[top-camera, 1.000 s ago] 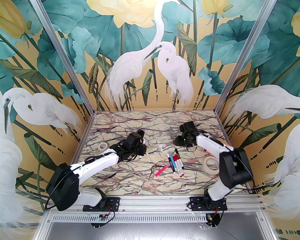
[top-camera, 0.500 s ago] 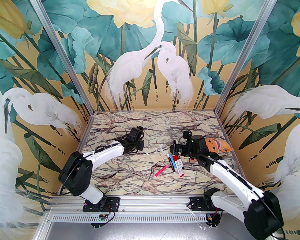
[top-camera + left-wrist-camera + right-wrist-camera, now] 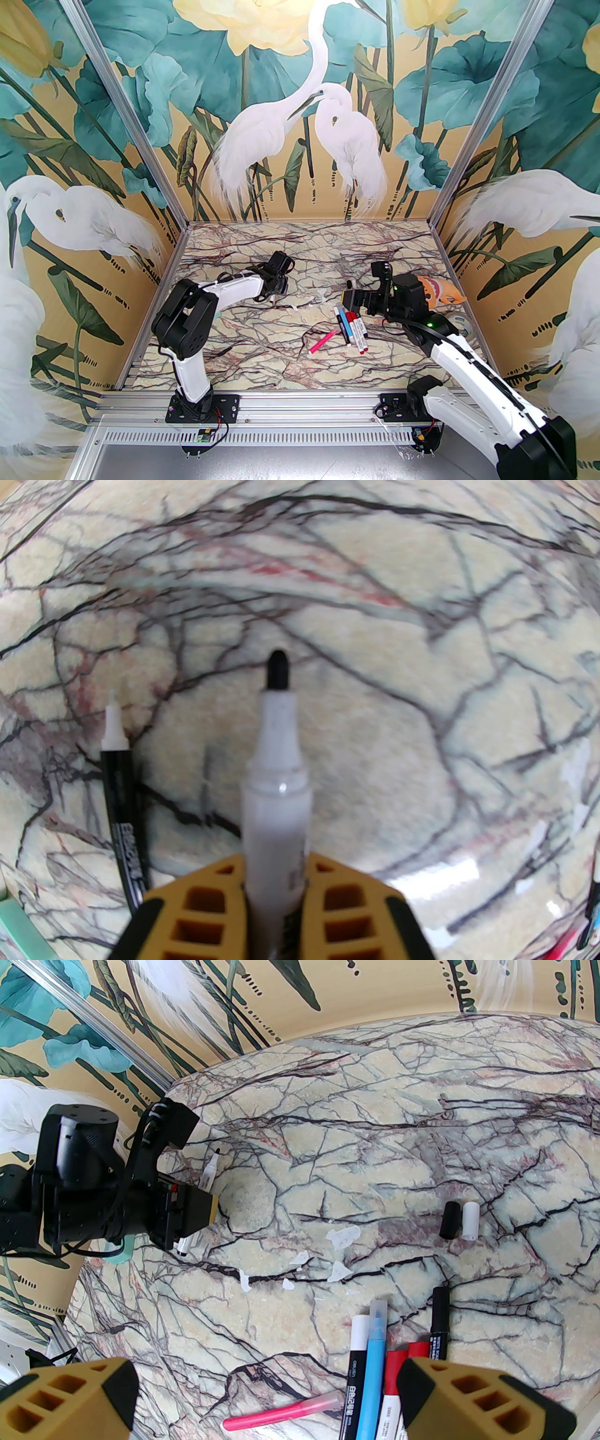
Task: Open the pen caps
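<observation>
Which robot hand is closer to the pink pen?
Right. The right gripper hangs open close to the pink pen, just beyond it; the left gripper is farther to its left, shut on a white marker.

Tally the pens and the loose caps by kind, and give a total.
Capped pens, lying free: 6
Uncapped pens: 2, the black one lying, the white one in the shut left gripper
Loose caps: 2
Total: 10
</observation>
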Controlling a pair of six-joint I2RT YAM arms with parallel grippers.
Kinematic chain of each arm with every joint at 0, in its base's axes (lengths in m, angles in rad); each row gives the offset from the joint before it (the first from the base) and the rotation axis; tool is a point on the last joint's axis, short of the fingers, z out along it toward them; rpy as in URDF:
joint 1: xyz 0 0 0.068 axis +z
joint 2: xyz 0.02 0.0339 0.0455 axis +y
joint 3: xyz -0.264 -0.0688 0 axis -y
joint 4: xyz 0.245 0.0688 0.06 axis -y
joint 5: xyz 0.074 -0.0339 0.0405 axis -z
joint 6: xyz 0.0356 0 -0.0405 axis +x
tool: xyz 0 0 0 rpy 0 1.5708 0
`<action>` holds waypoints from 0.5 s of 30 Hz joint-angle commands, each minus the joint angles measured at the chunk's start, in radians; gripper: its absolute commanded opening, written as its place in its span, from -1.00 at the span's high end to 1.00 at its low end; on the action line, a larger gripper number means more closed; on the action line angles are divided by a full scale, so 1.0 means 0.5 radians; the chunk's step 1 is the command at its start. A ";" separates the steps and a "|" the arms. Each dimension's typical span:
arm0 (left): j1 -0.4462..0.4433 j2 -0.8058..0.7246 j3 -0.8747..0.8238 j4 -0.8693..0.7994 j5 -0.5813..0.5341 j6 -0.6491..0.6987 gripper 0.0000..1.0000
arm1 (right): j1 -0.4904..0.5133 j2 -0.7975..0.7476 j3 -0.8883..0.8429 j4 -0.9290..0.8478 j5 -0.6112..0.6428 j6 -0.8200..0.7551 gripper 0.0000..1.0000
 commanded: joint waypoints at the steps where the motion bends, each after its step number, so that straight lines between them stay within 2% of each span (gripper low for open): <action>1: 0.019 0.067 0.072 -0.116 -0.132 -0.051 0.76 | 0.006 -0.001 -0.040 0.027 -0.005 0.045 -0.99; 15: 0.019 0.239 0.175 -0.284 -0.267 -0.164 0.66 | 0.007 0.017 -0.065 0.009 0.023 0.048 -0.98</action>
